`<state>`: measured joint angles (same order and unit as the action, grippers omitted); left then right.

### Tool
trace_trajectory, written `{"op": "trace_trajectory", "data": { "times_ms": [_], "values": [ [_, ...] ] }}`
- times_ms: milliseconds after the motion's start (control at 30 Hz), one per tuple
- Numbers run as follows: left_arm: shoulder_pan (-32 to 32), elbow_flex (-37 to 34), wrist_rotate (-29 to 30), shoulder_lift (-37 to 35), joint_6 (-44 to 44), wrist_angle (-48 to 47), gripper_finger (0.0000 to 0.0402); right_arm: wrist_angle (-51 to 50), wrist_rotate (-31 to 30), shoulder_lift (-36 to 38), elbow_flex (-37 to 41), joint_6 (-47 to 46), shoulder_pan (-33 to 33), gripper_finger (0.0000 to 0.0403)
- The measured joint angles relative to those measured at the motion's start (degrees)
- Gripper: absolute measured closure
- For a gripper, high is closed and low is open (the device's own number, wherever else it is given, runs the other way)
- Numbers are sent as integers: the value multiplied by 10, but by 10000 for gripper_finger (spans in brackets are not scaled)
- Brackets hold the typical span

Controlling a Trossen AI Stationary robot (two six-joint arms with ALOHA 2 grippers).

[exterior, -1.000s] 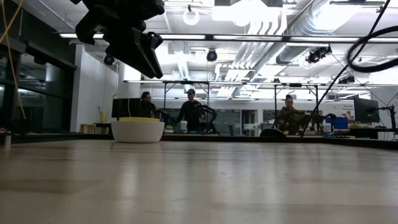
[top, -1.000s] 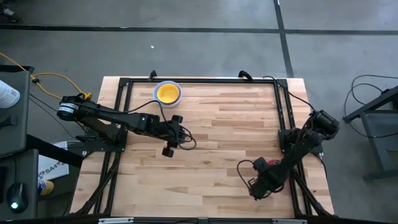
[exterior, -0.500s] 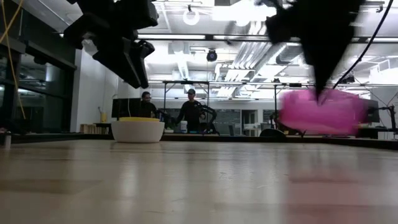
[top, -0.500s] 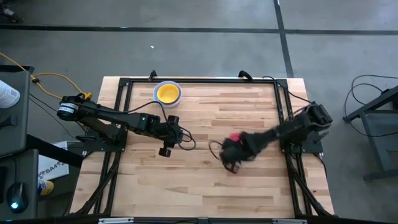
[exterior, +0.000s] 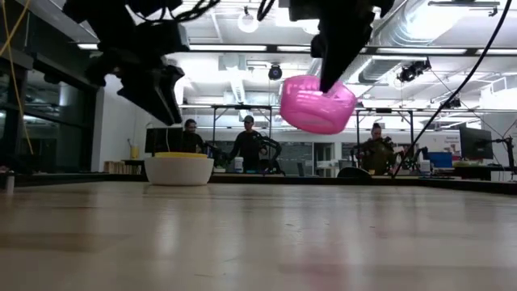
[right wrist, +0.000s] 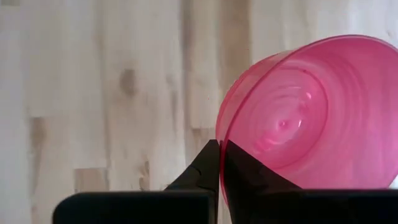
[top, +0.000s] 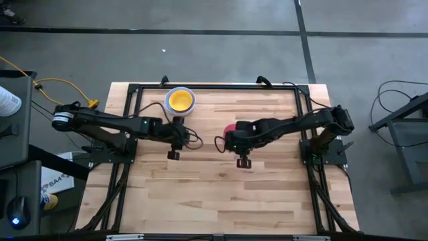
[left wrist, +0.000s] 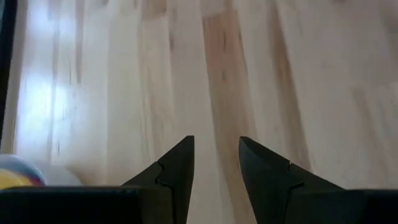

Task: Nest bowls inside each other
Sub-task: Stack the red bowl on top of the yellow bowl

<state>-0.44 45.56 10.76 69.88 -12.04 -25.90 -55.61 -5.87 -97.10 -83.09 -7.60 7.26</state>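
Observation:
A pink bowl (exterior: 317,103) hangs in the air over the middle of the table, with my right gripper (right wrist: 219,152) shut on it; the high view shows only a patch of the pink bowl (top: 229,127) beside the gripper (top: 232,136). A stack of bowls (top: 180,100), yellow inside and white outside, rests on its base at the table's far edge, left of centre, and shows in the low view as the stack (exterior: 178,168). My left gripper (left wrist: 216,149) hovers open, just on the near side of the stack (left wrist: 18,177), with bare wood between its fingers. My right gripper pinches the pink bowl's rim (right wrist: 219,138), one finger inside the bowl and one outside. The fingers come from above, pointing steeply down (exterior: 329,69). The bowl hangs below them, tilted, lifted clear of the table.
A black frame (top: 214,86) runs around the table's far and side edges. Bare wood (top: 221,194) lies across the near half of the table. People sit in the room (exterior: 246,141) beyond the far edge.
My right gripper has swung from the table's near right corner up and toward the middle, rolling its wrist and carrying the pink bowl, which now hangs higher. My left gripper has drawn back a little toward the left edge and sunk slightly, still open.

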Motion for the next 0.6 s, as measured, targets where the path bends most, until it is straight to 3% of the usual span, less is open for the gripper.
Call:
{"op": "trace_trajectory", "data": {
  "times_ms": [233, 433, 600],
  "values": [
    [20, -21, -87, -47, -41, 23, 277, 68, 101, -4, 0, 152, -3, 400],
    [19, -21, -88, -55, -43, 19, 277, 95, 107, -19, 0, 176, -18, 400],
    [20, -21, -54, -55, -49, 21, 277, 84, 136, -42, 0, 200, -53, 400]
  ]
}}
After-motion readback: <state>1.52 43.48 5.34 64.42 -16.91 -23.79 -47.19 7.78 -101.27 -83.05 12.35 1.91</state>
